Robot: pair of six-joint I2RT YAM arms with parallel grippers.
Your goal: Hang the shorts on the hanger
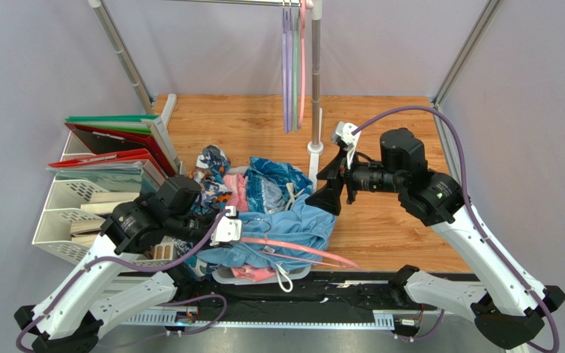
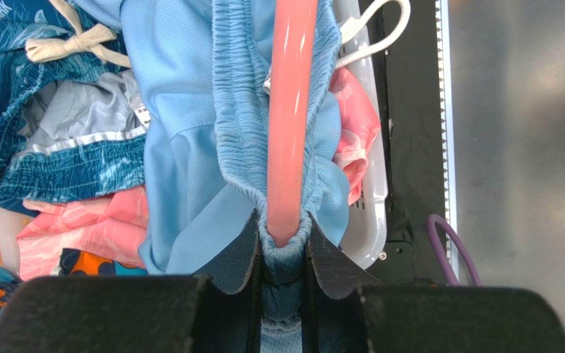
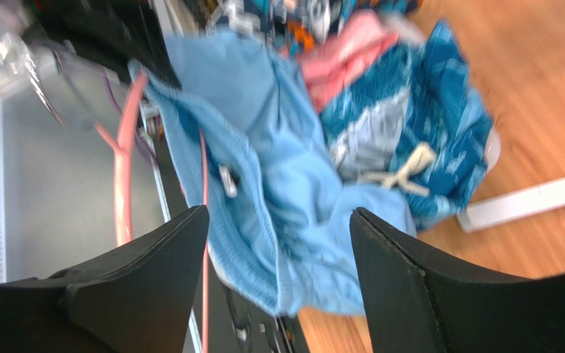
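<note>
A white plastic mesh file rack (image 1: pixel 64 213) stands at the left edge of the wooden tabletop (image 1: pixel 388 220), holding red folders (image 1: pixel 116 143) and a green folder (image 1: pixel 108 119). At top centre, purple plastic hangers (image 1: pixel 286 73) and a grey-green hanger (image 1: pixel 295 66) hang beside a metal pole (image 1: pixel 315 73). At mid-frame, a dark teal-and-blue patterned shiny garment (image 1: pixel 274 180) lies next to a pink garment (image 1: pixel 235 184).

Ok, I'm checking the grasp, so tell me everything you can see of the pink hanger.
The hanger is thin, glossy salmon-pink plastic, a long loop held up with its free end jutting out past the shorts. One rail runs along the gathered waistband, and the left tool is shut on rail and fabric together.
</note>
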